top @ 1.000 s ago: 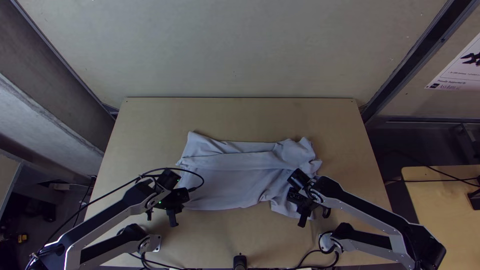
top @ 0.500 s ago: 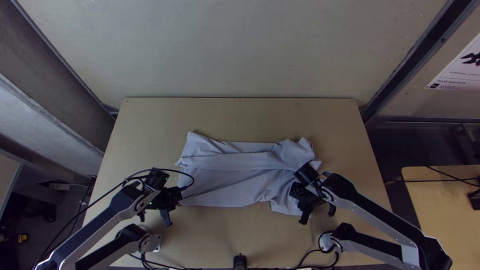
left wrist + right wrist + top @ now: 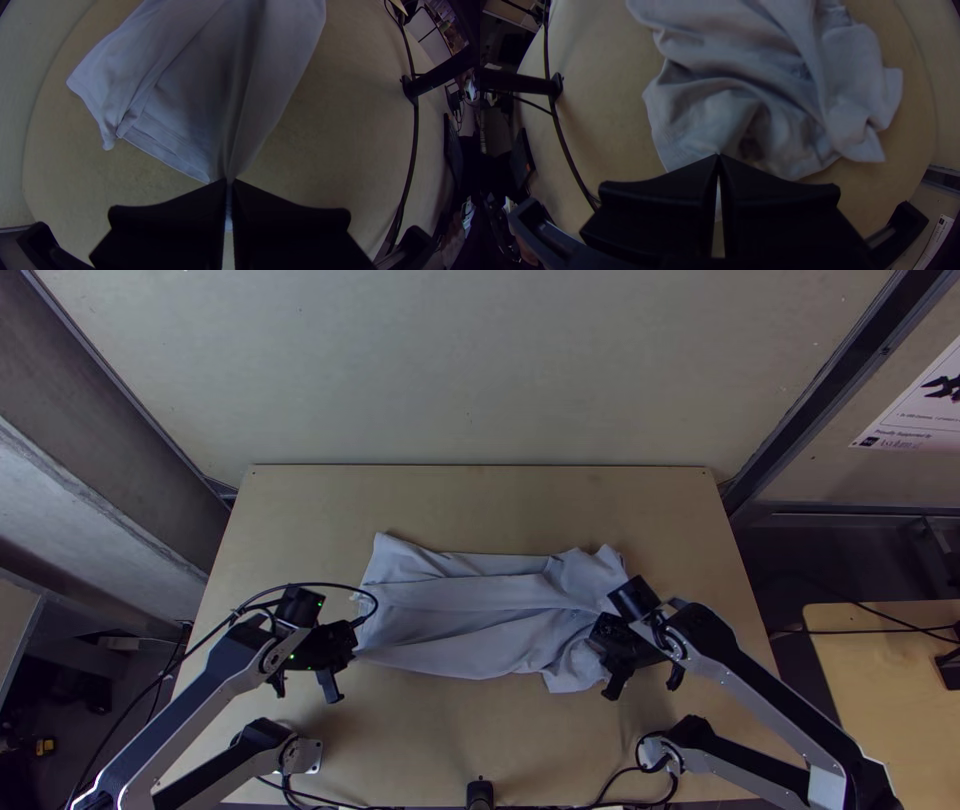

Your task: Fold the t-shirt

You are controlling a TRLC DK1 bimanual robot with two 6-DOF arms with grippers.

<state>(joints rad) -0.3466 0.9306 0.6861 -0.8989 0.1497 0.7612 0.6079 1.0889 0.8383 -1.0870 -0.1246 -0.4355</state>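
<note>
"Left gripper [image 3: 229, 182] clamped on a pinch of the pale t-shirt [image 3: 450, 625], at its near left part. And the right gripper [image 3: 718, 156]?"

"Clamped too, on the near right part. The t-shirt lies across the middle of the wooden table [image 3: 480, 505], a folded band along its far side, its right end bunched."

"How will it handle, do you think?"

"Light and limp, I'd say, a soft knit that can't be pushed, only drawn. Nothing fragile, but a shallow pinch could slide out."

"So where would you take hold?"

"Right at the near corners, deep enough to catch the hem and every layer. Pull gently apart first, or those right-hand wrinkles get folded in"
</note>
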